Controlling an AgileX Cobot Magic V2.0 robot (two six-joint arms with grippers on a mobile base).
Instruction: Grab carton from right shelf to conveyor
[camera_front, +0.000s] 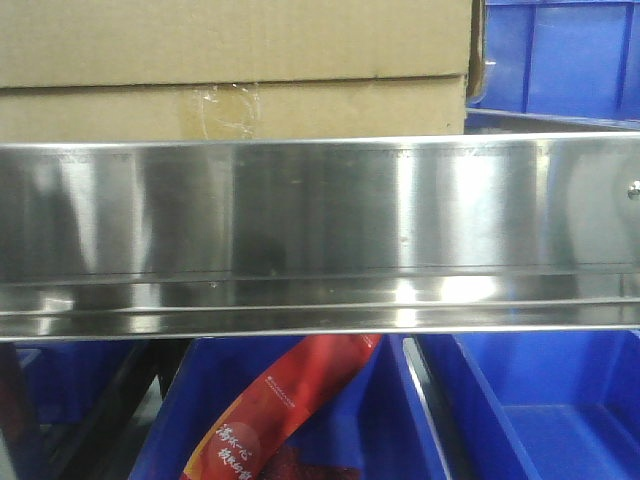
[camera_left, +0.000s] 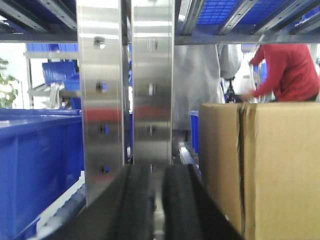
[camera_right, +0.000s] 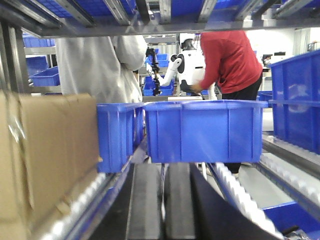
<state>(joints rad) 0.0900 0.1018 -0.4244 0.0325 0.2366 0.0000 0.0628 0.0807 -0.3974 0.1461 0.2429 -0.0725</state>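
Flanking the carton (camera_left: 260, 170) on the right shelf (camera_front: 320, 210): your left gripper (camera_left: 157, 200) has it just to its right, your right gripper (camera_right: 164, 200) just to its left. Both closed up, empty, not touching; set for a two-sided squeeze, I'd judge.

Bright indoor light. Vertical glare bands on the right shelf (camera_front: 320, 210) front rail, hot spot lower right. Wrist views soft: carton (camera_left: 280, 170) blurred, steel upright (camera_left: 102, 100) glaring, left background blown out white.
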